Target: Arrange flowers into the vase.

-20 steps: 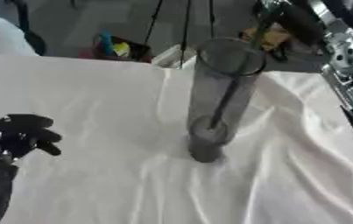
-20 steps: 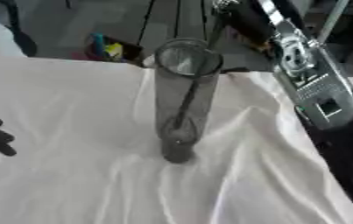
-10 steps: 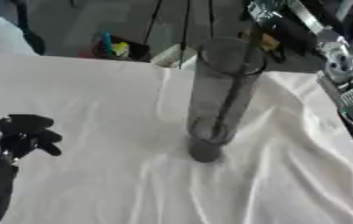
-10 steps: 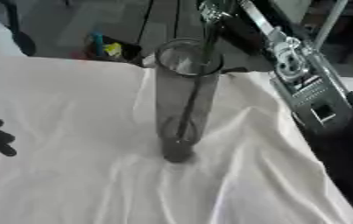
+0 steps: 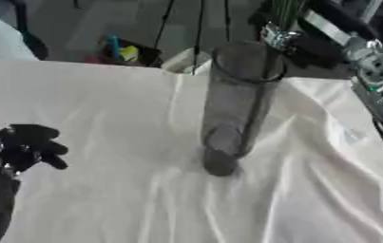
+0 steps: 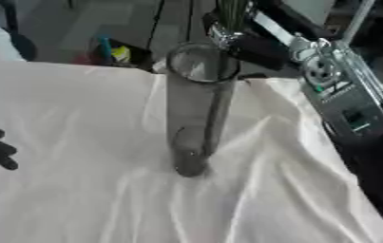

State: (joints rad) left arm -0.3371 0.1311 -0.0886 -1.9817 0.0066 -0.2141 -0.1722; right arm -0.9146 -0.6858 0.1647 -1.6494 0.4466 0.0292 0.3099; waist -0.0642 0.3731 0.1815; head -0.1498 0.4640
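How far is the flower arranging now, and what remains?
Nothing is fully placed yet: the vase stands upright on the white cloth, with a stem already inside. The right hand holds green stems at its mouth. Left: letting go of them and drawing the hand away. The left hand rests idle, fingers curled.

Cut off, covered or smeared around the vase (image 6: 196,104) and both hands.

Green stems (image 6: 232,10) cropped by the top edge, flower heads out of frame; lower part visible through the vase wall, already inside. Right hand (image 6: 253,45) blurred, grip on the stems not readable; right arm (image 6: 344,109) cropped at the right edge. Left hand (image 5: 24,147) dark and smeared, fingertips still separable, half cropped at the left edge in the right eye view. Table hidden under a white cloth (image 5: 111,109). Small colourful things (image 5: 119,50) beyond the far edge too blurred to name.
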